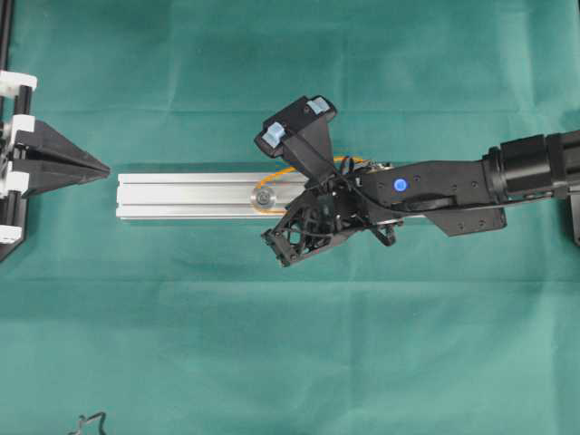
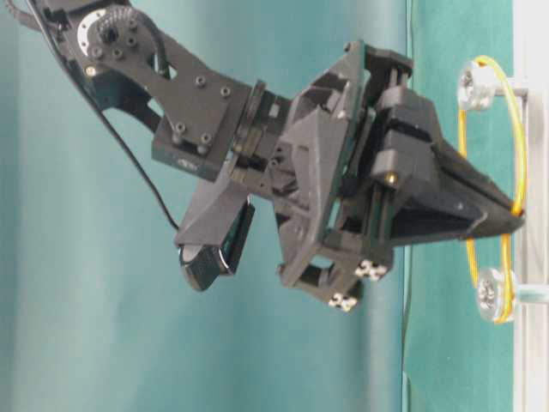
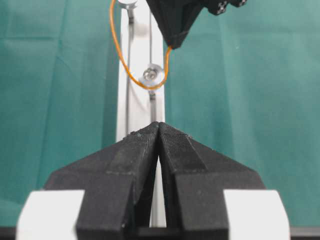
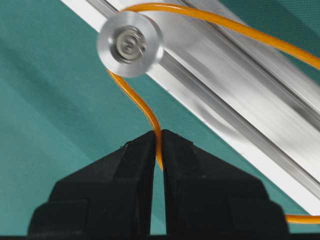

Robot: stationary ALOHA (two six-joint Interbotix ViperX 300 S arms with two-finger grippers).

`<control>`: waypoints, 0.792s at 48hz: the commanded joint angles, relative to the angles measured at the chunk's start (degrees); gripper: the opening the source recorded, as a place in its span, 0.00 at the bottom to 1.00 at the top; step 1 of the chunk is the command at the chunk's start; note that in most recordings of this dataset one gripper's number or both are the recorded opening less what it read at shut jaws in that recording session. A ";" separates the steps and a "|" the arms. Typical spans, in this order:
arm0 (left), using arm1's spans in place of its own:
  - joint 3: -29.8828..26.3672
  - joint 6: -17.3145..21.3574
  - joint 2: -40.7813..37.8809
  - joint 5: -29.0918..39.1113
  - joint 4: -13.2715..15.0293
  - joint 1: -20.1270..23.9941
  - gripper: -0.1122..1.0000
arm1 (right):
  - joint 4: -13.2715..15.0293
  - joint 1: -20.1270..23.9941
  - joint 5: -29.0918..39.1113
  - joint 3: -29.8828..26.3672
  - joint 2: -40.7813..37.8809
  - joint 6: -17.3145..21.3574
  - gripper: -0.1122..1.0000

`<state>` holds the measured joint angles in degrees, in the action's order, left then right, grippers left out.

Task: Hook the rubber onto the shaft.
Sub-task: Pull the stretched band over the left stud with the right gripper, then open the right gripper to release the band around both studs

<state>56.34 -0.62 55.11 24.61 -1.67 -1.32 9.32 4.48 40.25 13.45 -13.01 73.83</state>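
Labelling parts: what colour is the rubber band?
Orange, clearest in the right wrist view: rubber band.

A: What is the rail (image 1: 190, 196) made of?

B: Bare aluminium, brushed and fairly shiny, with smooth grooves along it. The shaft (image 4: 130, 44) standing on the rail has a polished metal cap, brighter than the rail itself.

A: And the rubber (image 4: 145, 107)?

B: Thin, smooth orange rubber with a slight gloss.

A: What lies under the rail?

B: Matt green cloth (image 1: 290, 353), faintly creased.

A: The right gripper (image 4: 160, 142)?

B: Matt black plastic, finely ribbed; the left gripper (image 3: 159, 129) looks alike.
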 commanded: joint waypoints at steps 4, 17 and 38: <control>-1.85 0.00 -0.44 -0.35 -0.09 -0.18 0.10 | 0.18 0.00 -0.18 -0.09 2.64 -0.09 0.16; -1.93 0.09 -0.35 -0.35 -0.09 -0.18 0.10 | 0.26 -0.09 -0.18 -0.09 2.64 -0.18 0.16; -1.85 0.09 -0.44 -0.35 -0.18 -0.18 0.10 | 0.35 0.00 -0.09 -0.09 2.64 -0.18 0.28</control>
<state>56.34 -0.62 55.11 24.61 -1.76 -1.32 9.40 4.57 40.25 13.89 -12.83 73.65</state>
